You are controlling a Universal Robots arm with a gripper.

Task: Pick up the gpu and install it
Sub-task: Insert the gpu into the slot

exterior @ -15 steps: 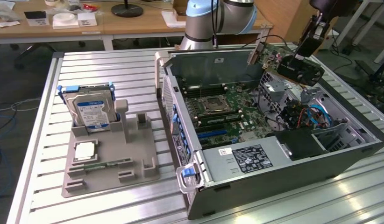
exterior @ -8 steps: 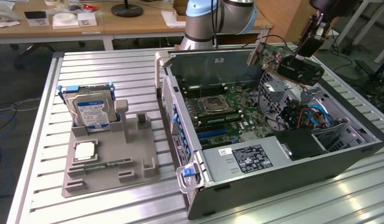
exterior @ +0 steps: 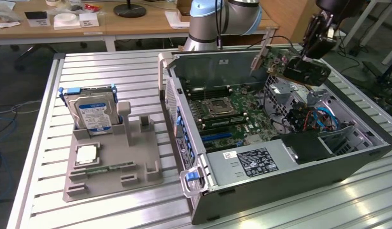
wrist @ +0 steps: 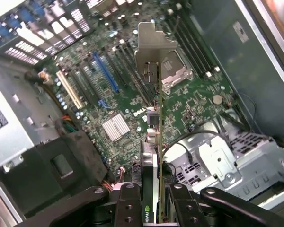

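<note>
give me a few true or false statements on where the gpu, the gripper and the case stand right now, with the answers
1. The gripper is shut on the gpu above the open computer case. True.
2. The gpu is seated in a slot of the motherboard. False: it hangs clear above the board, held edge-on, with its silver bracket pointing away from the gripper.
3. A hard drive stands upright in the grey holder, at the exterior view's left of the case. True.
4. The case's side is closed. False: it is open, and the motherboard shows inside.
5. A card fills the blue slot. False: the slot is bare.
</note>
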